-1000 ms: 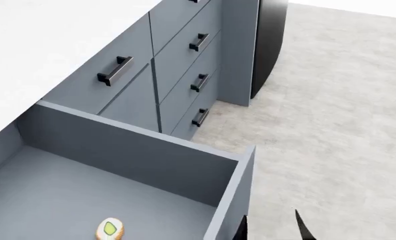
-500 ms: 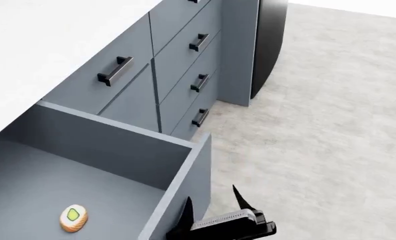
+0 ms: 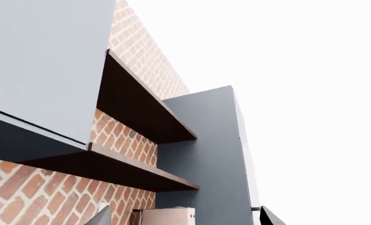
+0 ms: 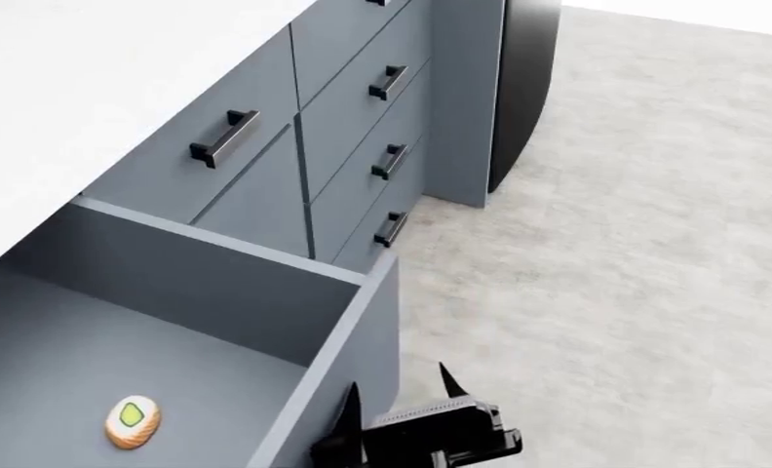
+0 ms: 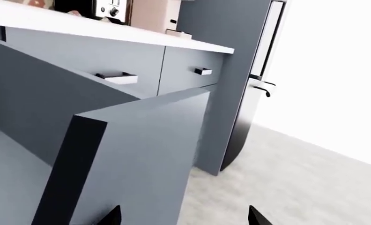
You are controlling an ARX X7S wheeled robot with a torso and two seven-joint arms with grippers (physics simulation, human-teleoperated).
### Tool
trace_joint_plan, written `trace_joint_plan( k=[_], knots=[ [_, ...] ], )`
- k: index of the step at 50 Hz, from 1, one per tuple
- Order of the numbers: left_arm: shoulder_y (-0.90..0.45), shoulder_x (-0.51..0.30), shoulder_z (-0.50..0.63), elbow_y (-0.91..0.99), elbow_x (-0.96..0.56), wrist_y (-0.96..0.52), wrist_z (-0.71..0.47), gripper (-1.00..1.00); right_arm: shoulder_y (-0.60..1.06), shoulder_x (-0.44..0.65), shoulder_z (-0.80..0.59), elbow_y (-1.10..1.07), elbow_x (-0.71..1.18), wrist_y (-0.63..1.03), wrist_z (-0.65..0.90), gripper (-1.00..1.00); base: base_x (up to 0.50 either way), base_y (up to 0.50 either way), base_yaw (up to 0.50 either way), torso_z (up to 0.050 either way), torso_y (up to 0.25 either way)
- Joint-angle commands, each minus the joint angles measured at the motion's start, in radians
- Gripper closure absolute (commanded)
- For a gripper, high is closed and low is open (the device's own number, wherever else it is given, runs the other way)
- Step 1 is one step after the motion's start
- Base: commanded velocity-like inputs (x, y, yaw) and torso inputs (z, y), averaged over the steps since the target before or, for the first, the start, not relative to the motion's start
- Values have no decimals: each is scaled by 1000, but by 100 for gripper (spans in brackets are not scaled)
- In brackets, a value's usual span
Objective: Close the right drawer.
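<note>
**Right pincer at the front of the open right drawer**

In the head view, the right drawer stood pulled out from the blue-grey cabinet run, its tall plain walls and flat floor open to the camera. A single piece of sushi, orange-rimmed with a green centre, lay on the drawer floor near the lower edge of the view. The right pincer sat just beside the drawer's front panel, on its outer face, with its two dark fingertips spread apart and nothing between them; one fingertip lay close against the panel, though whether it touched could not be told.

Beyond the drawer, a column of narrower stacked drawers with short black handles was shut, and a white countertop ran above them. A dark, tall appliance stood at the far end of the run, on a pale floor.

The right wrist view showed the drawer's front panel to the left, its outer face in view beside the left fingertip.

The left wrist view pointed up at a brick wall and dark shelves. The left pincer showed only two tips set wide apart, released, holding nothing.
</note>
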Motion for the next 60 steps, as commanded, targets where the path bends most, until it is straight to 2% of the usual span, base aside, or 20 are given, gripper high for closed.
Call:
trace_joint_plan(
  k=[1,29,52,60],
  knots=[
    [-23,-22,31,-101,-84,85,18,-100,16,-40,-244,-112,24,44,-23,-100,4,1,3,0,0],
    [-32,-18,18,-170,-104,58,26,-100,37,-40,-267,-293,28,57,-29,-100,1,4,3,0,0],
    [74,-98,-24,-195,-82,128,-76,-100,135,-40,-280,-559,1,78,12,-100,0,2,2,0,2],
    [166,-188,-60,-159,-40,155,-190,-100,147,-40,-283,-640,-17,105,36,-100,0,0,2,3,1]
  ],
)
